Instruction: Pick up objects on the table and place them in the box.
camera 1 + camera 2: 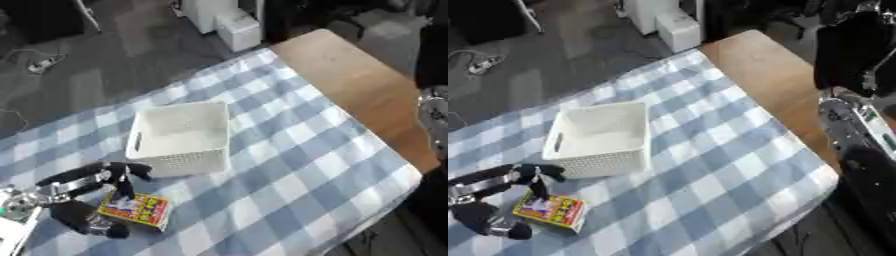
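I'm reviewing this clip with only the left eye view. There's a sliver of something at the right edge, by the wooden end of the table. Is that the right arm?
Observer: Yes. The right eye view shows much more of the right arm, black and silver, running down along the bare wooden end of the table, off the checked cloth.
Operator: Is it holding anything, or near the basket?
Observer: I can't pick out its hand. What shows of the arm stays well to the right of the white basket.
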`<state>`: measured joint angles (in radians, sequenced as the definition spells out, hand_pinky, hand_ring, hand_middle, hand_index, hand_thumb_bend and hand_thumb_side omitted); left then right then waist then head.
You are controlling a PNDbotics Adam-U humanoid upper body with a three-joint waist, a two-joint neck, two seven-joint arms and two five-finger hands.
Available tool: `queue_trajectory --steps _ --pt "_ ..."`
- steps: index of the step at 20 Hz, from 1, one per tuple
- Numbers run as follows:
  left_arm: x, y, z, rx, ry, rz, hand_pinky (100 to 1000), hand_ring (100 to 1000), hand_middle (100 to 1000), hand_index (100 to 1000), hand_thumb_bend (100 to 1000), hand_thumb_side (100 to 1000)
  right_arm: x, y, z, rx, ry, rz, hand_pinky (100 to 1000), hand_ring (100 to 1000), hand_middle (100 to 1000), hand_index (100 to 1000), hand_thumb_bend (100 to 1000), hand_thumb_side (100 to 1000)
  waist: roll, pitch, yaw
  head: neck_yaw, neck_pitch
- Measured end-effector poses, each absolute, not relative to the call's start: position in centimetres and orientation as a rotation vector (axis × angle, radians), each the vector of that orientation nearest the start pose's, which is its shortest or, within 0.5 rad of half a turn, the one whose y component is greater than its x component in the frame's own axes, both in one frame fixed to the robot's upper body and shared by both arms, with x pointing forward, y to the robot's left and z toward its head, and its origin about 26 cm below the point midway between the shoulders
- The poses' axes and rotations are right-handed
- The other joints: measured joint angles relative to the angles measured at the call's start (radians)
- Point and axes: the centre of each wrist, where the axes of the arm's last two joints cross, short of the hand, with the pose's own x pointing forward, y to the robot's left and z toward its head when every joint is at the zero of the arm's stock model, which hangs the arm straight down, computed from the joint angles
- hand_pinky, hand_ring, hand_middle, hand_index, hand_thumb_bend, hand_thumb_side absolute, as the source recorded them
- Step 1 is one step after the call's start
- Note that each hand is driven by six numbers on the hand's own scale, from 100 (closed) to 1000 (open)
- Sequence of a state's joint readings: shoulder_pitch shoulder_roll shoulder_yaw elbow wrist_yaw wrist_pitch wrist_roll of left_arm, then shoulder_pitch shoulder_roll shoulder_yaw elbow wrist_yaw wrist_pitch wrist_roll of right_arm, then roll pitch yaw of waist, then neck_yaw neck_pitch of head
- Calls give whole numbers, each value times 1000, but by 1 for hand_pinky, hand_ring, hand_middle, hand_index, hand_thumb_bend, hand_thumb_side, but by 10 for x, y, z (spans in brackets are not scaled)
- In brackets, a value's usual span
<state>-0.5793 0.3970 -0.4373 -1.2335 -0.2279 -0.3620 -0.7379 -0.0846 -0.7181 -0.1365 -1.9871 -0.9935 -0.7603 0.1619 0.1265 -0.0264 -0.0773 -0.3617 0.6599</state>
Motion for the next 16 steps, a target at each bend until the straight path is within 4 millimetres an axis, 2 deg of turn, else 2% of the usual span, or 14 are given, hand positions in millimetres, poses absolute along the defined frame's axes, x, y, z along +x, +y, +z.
queue_trajectory --steps 6,8,11,12,16 --pt "396 221 65 -201 -1440 -1749 701 711 847 1000 728 669 270 -361 208 -632 3403 -76 427 356 402 597 100 1000 0 0 0 0 -1" --pt "396 221 65 -188 -1442 -1757 744 773 865 1000 734 671 270 -361 208 -631 3403 -77 427 356 402 597 100 1000 0 0 0 -1 -1" --pt "396 222 66 -171 -1449 -1761 759 797 872 1000 736 675 270 -361 208 -630 3403 -78 427 356 402 597 100 1000 0 0 2 -1 -1" --pt "396 223 66 -168 -1452 -1760 760 797 873 1000 727 697 270 -361 208 -630 3403 -78 427 356 402 597 100 1000 0 0 3 -1 -1" --pt "397 225 68 -159 -1470 -1750 769 799 872 1000 728 683 270 -361 208 -630 3403 -78 427 356 402 597 100 1000 0 0 4 -1 -2"
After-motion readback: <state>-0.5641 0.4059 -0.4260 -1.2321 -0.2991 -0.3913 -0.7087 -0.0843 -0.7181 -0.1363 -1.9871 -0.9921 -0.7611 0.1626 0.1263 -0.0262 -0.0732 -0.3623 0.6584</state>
